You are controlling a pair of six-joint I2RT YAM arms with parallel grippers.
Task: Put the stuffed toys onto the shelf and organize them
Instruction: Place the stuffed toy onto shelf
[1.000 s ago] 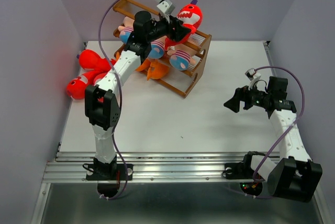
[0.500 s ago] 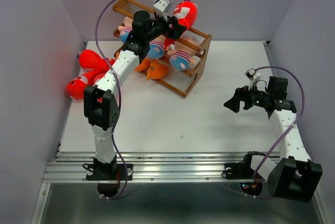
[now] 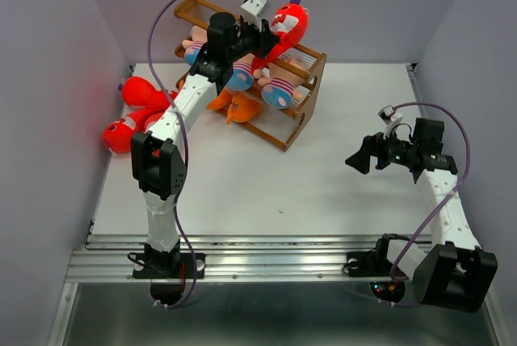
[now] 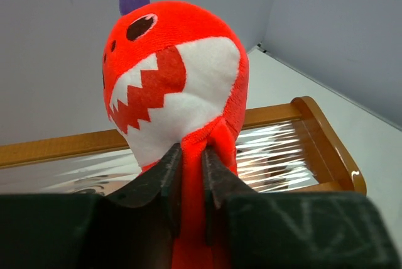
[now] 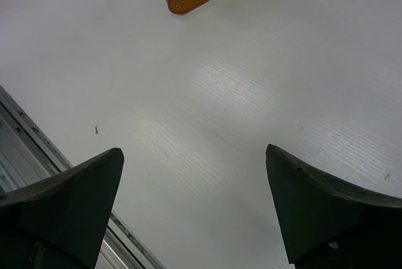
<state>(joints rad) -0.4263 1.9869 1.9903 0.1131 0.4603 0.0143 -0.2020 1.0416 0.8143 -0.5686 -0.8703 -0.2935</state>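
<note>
Left claw (image 4: 191,156) is pinched tight on a fold of the red shark (image 4: 182,74), up at the top of the shelf (image 3: 303,116). Right claw (image 5: 195,200) hangs wide open over the table (image 3: 323,192), well apart.

The overhead camera, fixed above and behind the robot, looks down and forward across the white table (image 3: 323,192) to the back wall (image 3: 363,6). It is wide enough to hold the left gripper (image 3: 271,35) at the shelf (image 3: 313,71) and the right gripper (image 3: 355,160) over open table. The left wrist camera sits just behind its gripper's fingers (image 4: 157,178), facing along them. It is close up on the red shark (image 4: 182,74) at the fingertips, with the shelf's top rail just beyond. The right wrist camera looks steeply down between its fingers (image 5: 75,187) at the table, a corner of the shelf well ahead of the fingertips. Shark and shelf appear overhead too — as does that table patch.
</note>
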